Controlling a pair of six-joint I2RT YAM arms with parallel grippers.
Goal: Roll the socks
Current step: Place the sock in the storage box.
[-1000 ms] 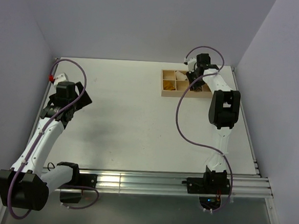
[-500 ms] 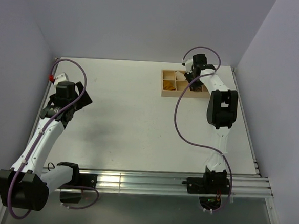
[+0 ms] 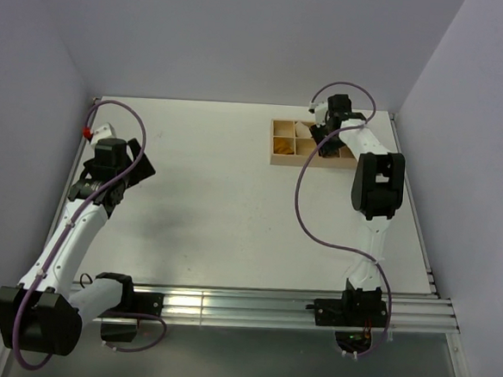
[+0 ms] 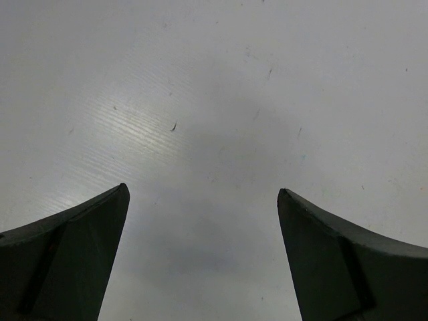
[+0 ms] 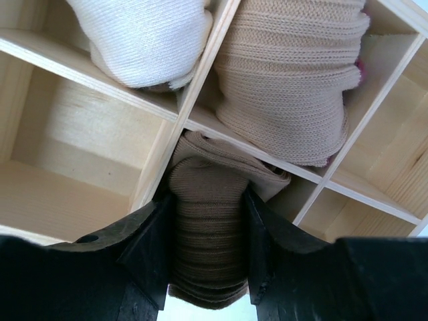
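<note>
over the last second the right wrist is shifted only slightly above the wooden tray [image 5: 87, 144], and the left arm is not moved at all. the rolled brown sock [image 5: 207, 227] is lodged in a tray compartment, next to the cream bundle [image 5: 144, 37] and the beige bundle [image 5: 287, 73]. it is clasped on both sides by the right gripper [image 5: 207, 200], so placement is judged nearly done, with release pending. the left gripper [image 4: 202, 190] is spread wide over the table [image 4: 200, 80].

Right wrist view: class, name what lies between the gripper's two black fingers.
A rolled brown sock fills the gap in the right gripper, touching both fingers; the right wrist view shows it.
</note>
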